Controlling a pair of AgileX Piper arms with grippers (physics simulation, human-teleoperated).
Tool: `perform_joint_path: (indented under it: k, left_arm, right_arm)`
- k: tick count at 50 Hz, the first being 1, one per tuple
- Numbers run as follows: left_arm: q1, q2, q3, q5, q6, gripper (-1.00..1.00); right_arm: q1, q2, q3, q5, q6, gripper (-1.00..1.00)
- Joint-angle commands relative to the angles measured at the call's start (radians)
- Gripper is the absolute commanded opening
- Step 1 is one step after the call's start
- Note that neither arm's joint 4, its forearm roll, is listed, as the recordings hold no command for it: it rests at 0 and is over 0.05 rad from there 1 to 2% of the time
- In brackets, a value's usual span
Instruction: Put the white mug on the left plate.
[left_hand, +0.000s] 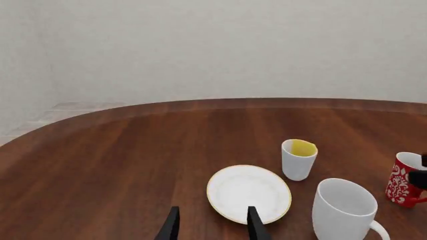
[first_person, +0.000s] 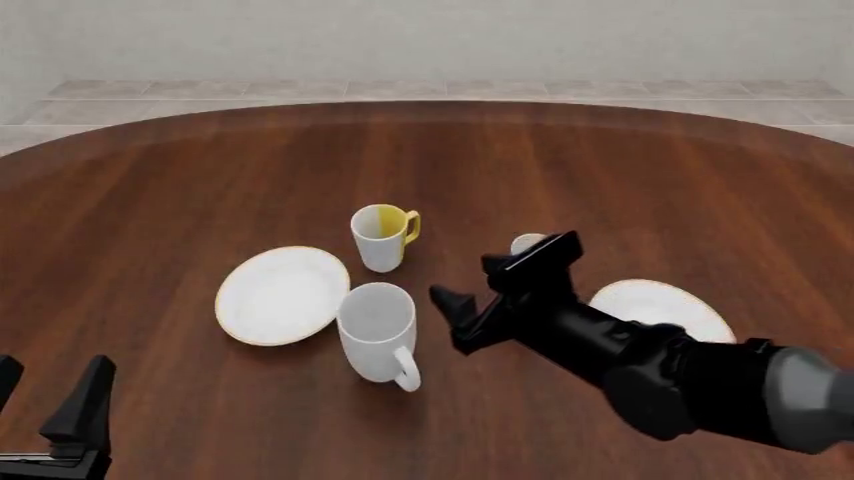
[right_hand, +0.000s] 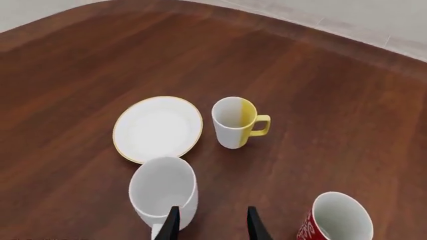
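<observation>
white mug (first_person: 376, 328) upright beside left plate (first_person: 282, 294), handle nearward; both claws spread, right claw (first_person: 454, 315), left claw (first_person: 47, 405).

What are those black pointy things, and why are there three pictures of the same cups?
It is a pretend robot inside a computer, with two arms. The black prongs are its fingers, used for pinching. The front picture looks over the whole brown table. The big black arm there ends in the right gripper; the left gripper waits at the bottom corner. The other two pictures come from little cameras sitting on each arm, just behind its fingers, so you see the same things from new angles. On the table stand a white mug, a smaller mug with yellow inside and a red mug, plus two plates: the left plate and another plate. Both grippers are open and hold nothing.
</observation>
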Motion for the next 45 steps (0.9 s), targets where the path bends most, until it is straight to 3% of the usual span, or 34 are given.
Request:
perform_joint_path:
  k: [1, 45]
  left_arm:
    - [0.0, 0.0, 0.0, 0.0, 0.0, 1.0]
    - [0.0, 0.0, 0.0, 0.0, 0.0, 1.0]
  right_arm:
    - [0.027, 0.033, 0.002, -0.025, 0.032, 1.0]
    - [0.091, 0.126, 0.014, -0.09, 0.098, 1.0]
